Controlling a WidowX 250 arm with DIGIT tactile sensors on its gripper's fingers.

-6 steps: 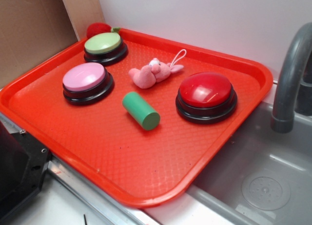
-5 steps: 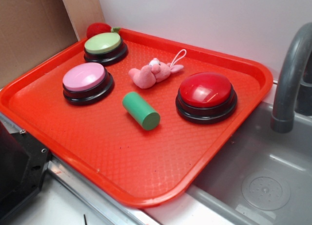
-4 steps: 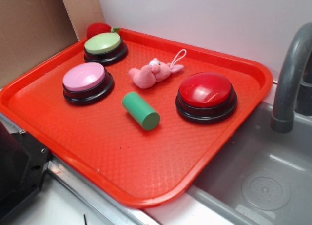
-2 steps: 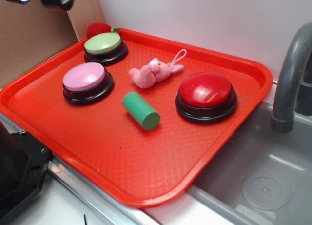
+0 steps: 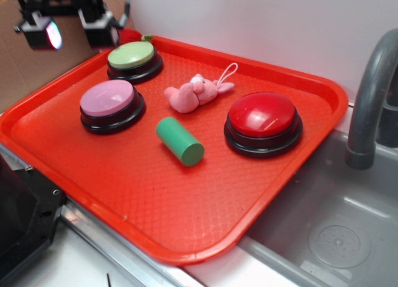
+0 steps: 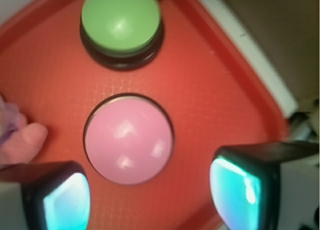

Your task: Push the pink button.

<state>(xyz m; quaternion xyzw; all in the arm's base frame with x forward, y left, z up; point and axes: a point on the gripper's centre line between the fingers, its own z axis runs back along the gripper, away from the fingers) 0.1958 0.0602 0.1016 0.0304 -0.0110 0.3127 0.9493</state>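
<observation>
Risk here is mainly of a wrong touch. The pink button (image 5: 107, 98) sits on the red tray (image 5: 186, 206), toward its left rim, and the light green button (image 5: 131, 53) stands just behind it, near enough that a descent drifting backward could press that one instead. The gripper (image 5: 69, 30) hangs high above the tray's back left corner, well apart from the pink button, with its two fingers spread and nothing between them. In the wrist view the pink button (image 6: 128, 138) lies between the two pads (image 6: 66, 202) but a little ahead of them, so I judge a straight drop would land on the near edge of the dome or on bare tray. With the fingers wide apart, they could also pass on both sides of the dome and press nothing.

Room around the pink button is fair. The pink plush toy (image 5: 196, 91) and the green cylinder (image 5: 180, 141) lie to its right, apart from it. The tray's raised left rim is near its other side, and a brown cardboard wall (image 5: 37, 69) stands beyond that rim, which limits an approach from the left.
</observation>
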